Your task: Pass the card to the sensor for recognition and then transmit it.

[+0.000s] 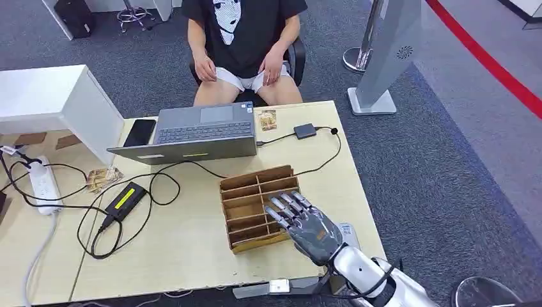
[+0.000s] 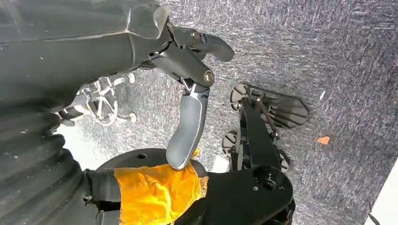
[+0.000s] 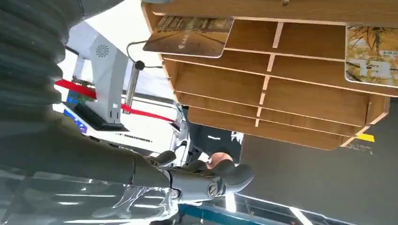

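Over slotted wooden card rack [image 1: 255,208]: right robot hand [image 1: 305,225], dark metallic fingers spread, empty; left robot hand [image 2: 187,70] empty, fingers apart.

right hand [image 1: 305,225] hides rack [image 1: 252,198] corner | card [image 3: 373,54] cut off (right wrist view)

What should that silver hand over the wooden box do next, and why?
Probably lower the right hand a little and close its fingers on a card standing in the wooden rack. The hand hovers open over the rack's near end and holds nothing, so no card can reach the sensor yet.
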Tool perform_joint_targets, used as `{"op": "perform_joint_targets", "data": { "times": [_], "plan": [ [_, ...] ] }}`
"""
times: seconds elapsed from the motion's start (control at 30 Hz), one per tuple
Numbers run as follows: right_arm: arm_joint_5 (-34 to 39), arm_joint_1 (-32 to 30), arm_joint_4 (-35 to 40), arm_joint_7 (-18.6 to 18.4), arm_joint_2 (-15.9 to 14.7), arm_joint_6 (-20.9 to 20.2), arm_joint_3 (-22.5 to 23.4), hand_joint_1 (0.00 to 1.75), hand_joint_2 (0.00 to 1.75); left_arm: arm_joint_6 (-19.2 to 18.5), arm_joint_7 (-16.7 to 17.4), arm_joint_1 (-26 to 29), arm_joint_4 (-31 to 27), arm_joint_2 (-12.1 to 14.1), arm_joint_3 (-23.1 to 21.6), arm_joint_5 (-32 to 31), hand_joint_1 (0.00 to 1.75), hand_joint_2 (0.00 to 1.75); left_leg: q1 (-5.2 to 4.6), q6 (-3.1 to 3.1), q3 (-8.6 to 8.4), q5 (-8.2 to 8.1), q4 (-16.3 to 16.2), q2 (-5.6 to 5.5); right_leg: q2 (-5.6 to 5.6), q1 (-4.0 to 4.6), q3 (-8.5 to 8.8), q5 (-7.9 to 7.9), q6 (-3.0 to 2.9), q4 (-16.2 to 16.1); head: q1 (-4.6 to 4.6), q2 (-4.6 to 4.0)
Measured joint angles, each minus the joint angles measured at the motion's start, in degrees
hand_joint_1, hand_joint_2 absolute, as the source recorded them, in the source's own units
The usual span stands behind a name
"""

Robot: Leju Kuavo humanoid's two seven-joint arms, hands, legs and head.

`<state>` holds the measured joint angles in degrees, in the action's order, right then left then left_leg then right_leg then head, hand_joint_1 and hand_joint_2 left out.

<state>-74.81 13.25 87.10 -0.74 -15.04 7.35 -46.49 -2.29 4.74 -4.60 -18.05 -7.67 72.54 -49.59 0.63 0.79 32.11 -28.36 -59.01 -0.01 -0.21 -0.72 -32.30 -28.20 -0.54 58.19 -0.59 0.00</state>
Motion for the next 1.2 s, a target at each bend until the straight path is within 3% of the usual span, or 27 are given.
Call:
{"op": "perform_joint_targets", "data": {
  "times": [0.57, 0.87, 0.9, 0.93, 1.03, 1.2],
  "plan": [
    [-0.5, -0.2, -0.4, -0.6, 0.5, -5.8, 1.9, 0.0, 1.75, 0.4, 0.5, -0.2, 0.0, 0.0, 0.4, 0.6, 0.0, 1.75, 0.0, 0.0, 0.01, 0.0, 0.0, 0.0, 0.0, 0.0, 0.0, 0.0, 0.0, 0.0, 0.02, 0.0],
    [0.4, 1.2, -2.7, -0.6, 0.7, -6.8, 1.8, 0.0, 1.75, 0.7, 0.6, -0.6, 0.0, 0.0, 0.8, 0.8, 0.0, 1.75, 0.0, 0.0, 0.01, 0.0, 0.0, -0.01, -0.01, 0.0, 0.0, 0.01, 0.0, 0.0, 0.0, 0.02],
    [0.5, 1.3, -3.0, -0.6, 0.7, -6.7, 1.8, 0.16, 1.75, 0.7, 0.6, -0.6, 0.0, 0.0, 0.8, 0.8, 0.0, 1.75, 0.0, 0.0, 0.01, 0.0, 0.0, -0.01, -0.01, 0.0, 0.0, 0.01, 0.0, 0.0, 0.02, 0.0],
    [0.5, 1.4, -3.2, -0.6, 0.8, -6.7, 1.7, 1.31, 1.75, 0.8, 0.6, -0.6, 0.0, 0.0, 0.9, 0.8, 0.0, 1.75, 0.0, 0.0, 0.01, 0.0, 0.0, -0.01, -0.01, 0.0, 0.0, 0.01, 0.0, 0.0, 0.0, 0.0],
    [1.0, 1.5, -3.7, -0.4, 1.0, -6.6, 1.6, 1.52, 1.75, 0.8, 0.6, -0.6, 0.0, 0.0, 0.9, 0.8, 0.0, 1.75, 0.0, 0.0, 0.02, 0.0, 0.0, -0.01, -0.01, 0.0, 0.0, 0.01, 0.0, 0.0, 0.0, 0.0],
    [1.3, 1.7, -4.1, 0.0, 1.1, -6.3, 1.3, 1.52, 1.75, 0.8, 0.6, -0.7, 0.0, 0.0, 0.9, 0.8, 0.0, 1.75, 0.0, 0.0, 0.02, 0.0, 0.0, -0.01, -0.01, 0.0, 0.0, 0.01, 0.0, 0.0, 0.0, 0.0]
  ]
}}
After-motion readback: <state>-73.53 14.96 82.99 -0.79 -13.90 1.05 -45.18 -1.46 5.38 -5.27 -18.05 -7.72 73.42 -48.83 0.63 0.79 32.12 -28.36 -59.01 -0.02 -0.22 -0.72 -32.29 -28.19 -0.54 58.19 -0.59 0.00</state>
